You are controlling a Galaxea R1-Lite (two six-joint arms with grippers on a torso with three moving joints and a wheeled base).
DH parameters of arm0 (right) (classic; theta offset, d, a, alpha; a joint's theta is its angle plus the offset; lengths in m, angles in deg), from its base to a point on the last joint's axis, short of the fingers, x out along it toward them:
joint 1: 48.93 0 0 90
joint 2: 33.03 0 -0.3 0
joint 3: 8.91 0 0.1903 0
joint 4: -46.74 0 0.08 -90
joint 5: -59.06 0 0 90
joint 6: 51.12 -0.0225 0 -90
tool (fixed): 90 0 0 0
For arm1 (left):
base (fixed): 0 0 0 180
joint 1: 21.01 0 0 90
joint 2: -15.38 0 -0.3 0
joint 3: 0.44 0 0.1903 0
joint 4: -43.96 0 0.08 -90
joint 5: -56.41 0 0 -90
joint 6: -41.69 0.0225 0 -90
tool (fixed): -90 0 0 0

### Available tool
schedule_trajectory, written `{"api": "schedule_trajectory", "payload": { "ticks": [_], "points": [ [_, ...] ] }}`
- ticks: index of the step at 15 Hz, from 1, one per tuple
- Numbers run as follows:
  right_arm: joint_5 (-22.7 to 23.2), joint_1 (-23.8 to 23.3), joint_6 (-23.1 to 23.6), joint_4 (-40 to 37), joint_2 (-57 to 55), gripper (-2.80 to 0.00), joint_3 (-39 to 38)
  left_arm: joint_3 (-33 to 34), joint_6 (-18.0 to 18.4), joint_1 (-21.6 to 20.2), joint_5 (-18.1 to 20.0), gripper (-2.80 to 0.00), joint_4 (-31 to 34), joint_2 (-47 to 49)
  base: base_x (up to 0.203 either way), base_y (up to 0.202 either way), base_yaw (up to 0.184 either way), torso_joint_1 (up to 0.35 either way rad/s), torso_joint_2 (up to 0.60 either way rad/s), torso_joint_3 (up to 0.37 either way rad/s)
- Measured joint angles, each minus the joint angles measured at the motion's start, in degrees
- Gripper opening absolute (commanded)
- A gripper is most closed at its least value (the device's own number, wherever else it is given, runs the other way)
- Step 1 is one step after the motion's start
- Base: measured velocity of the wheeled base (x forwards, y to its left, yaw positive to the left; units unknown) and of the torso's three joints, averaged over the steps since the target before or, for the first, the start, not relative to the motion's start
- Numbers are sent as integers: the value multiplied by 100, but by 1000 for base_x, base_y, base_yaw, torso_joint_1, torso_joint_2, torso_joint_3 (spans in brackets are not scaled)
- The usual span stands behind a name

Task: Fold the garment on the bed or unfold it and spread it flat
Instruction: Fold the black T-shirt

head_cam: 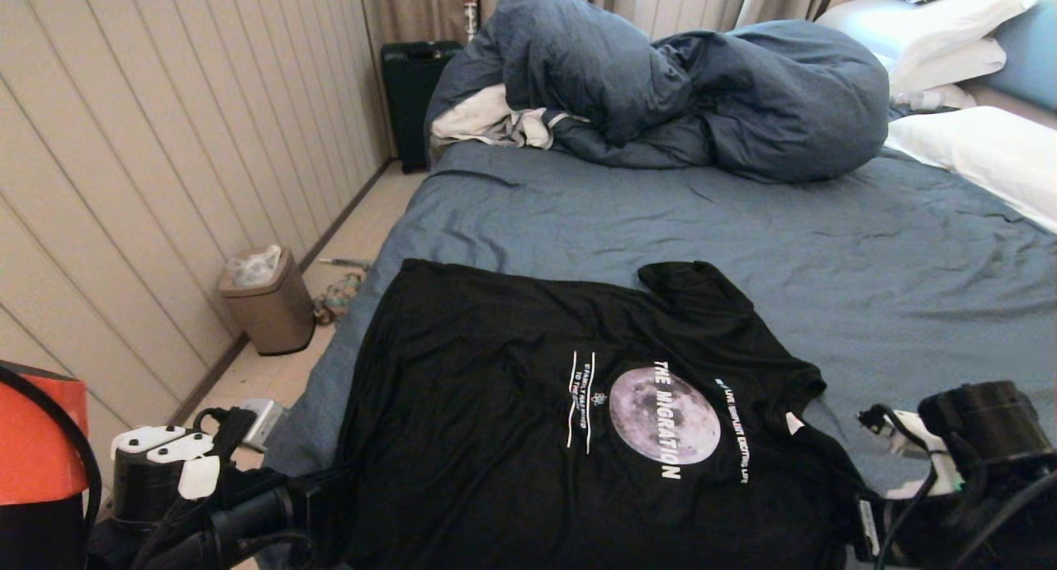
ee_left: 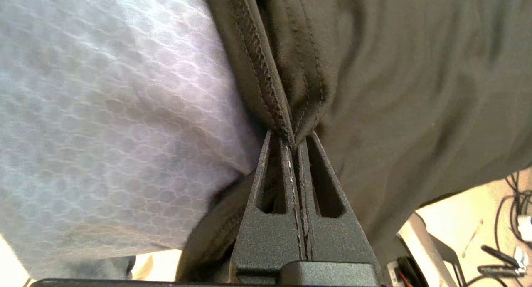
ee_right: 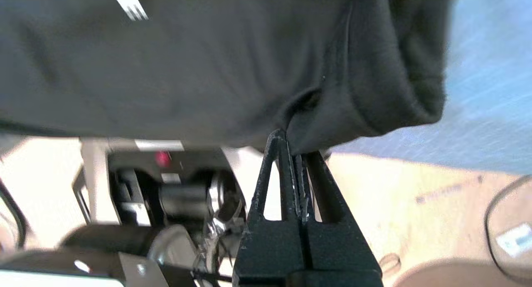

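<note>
The black T-shirt (head_cam: 512, 388) lies print-up across the near edge of the bed (head_cam: 743, 223), moon print (head_cam: 664, 415) and white lettering showing, its near part hanging over the edge. My left gripper (ee_left: 294, 139) is shut on a stitched hem of the shirt (ee_left: 374, 70) at the near left corner; in the head view its tips are hidden under the cloth. My right gripper (ee_right: 296, 147) is shut on a bunched edge of the shirt (ee_right: 208, 62) at the near right corner, below the bed edge.
A bulky slate-blue duvet (head_cam: 661, 91) is heaped at the far side, with white pillows (head_cam: 983, 149) at the far right. A small bin (head_cam: 266, 301) stands on the floor by the panelled wall on the left; a dark suitcase (head_cam: 413, 91) is farther back.
</note>
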Motion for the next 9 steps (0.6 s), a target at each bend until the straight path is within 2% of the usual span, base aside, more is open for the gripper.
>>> {"api": "schedule_trajectory", "payload": {
  "ticks": [5, 8, 9],
  "points": [
    [153, -601, -33, -34, 483, -280, 215, 5, 32, -311, -2, -280, -2, -156, 0, 0, 0, 0, 0, 0],
    [994, -1165, -40, -33, 602, -280, 316, -16, 32, -457, 1, -280, -4, -226, 0, 0, 0, 0, 0, 0],
    [1144, -1299, -44, -39, 608, -280, 374, -30, 32, -526, 6, -280, -4, -248, 0, 0, 0, 0, 0, 0]
  ]
}}
